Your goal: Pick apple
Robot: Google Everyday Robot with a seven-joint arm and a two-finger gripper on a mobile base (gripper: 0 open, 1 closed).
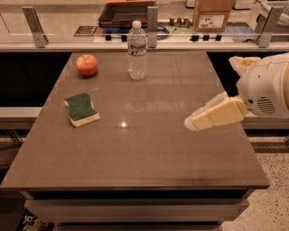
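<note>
**A:** What containers were in view, and what did they hold?

**B:** A clear plastic water bottle with a white cap stood upright near the far edge of the brown surface. How full it was could not be told. Behind the surface, on a light counter, sat a cardboard box with a white label and a dark tray. What either held was not visible.

**A:** Where was the apple?

**B:** The apple, red-orange with its stem dimple up, rested on the surface at the far left, left of the bottle and apart from it.

**A:** And the hand?

**B:** The cream-coloured hand hung above the right side of the surface, pointing left from the robot's white arm. It held nothing. It was wide open.

**A:** How did the apple lie relative to it?

**B:** Well apart, farther back and far to the left, with the bottle roughly between them.

**A:** Anything else?

**B:** A green-topped yellow sponge lay on the left of the surface, nearer the camera than the apple.
</note>
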